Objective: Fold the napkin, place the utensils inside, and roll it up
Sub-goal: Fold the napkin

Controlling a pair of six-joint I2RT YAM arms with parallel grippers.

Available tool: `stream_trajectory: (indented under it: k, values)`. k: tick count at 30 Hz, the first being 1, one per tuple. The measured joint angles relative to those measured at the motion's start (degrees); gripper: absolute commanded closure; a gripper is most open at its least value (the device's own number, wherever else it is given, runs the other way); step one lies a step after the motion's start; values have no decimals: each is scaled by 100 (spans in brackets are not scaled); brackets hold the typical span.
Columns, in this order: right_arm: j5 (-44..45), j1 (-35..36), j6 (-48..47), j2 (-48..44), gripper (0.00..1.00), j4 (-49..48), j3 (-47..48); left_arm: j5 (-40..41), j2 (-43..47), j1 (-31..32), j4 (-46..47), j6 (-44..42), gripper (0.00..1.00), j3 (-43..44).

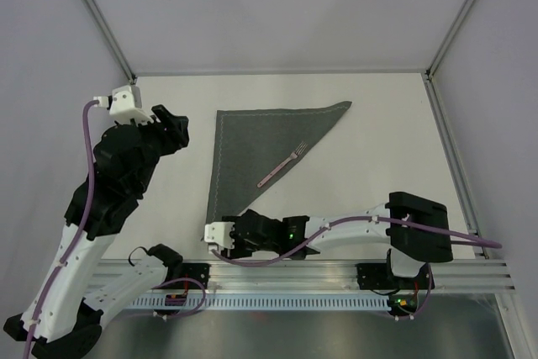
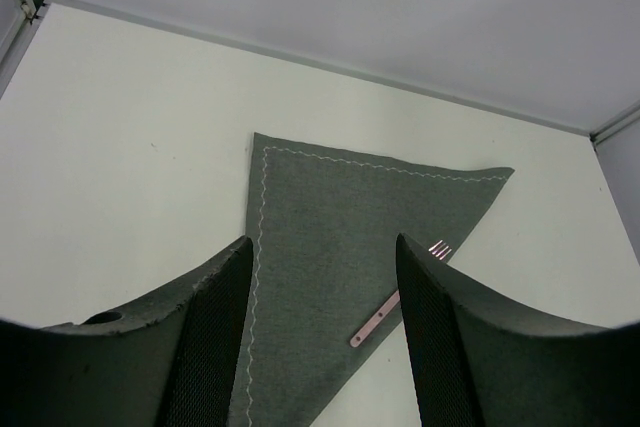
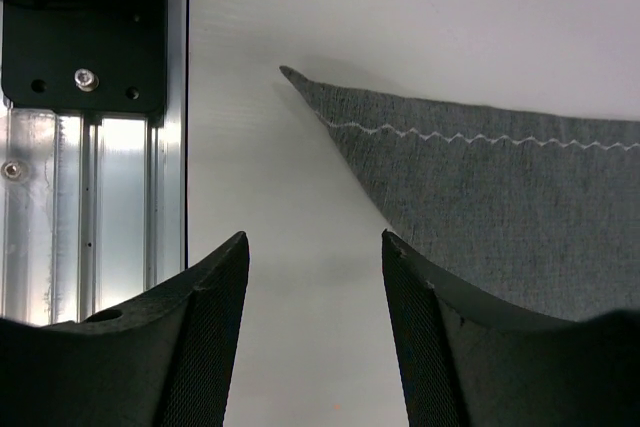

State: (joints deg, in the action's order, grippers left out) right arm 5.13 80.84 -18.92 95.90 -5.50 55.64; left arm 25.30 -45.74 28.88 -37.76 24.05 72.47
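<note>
- At the near point of the folded napkin point(image 1: 252, 145), we see the main risk. In our judgement, a pinch that catches only one layer would pull the triangle open.
- A tug there could also slide the fork point(image 1: 282, 166) off the slanted right edge onto the table point(image 1: 387, 124).
- The right gripper point(image 1: 214, 237) hovers just beside that near point, fingers apart with nothing between them. In its wrist view the cloth runs past one finger, not between the two.
- The left gripper point(image 1: 176, 128), fingers apart and empty, hangs near the napkin's far left corner.
</note>
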Motion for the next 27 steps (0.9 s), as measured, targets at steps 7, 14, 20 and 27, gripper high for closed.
stream_trajectory:
  k: [7,14,20,27]
  values:
    - [234,258,-391,343,42,-785,-11,0,-42,0,-35,13,36,-66]
    - [361,407,-778,872,42,-1517,-116,9,-122,0,-59,13,36,-166]
    - [468,417,-1060,1335,41,-2146,-149,9,-269,0,-74,13,37,-223]
    - [671,422,-1399,1805,41,-2848,-162,15,-350,0,-74,11,36,-273]
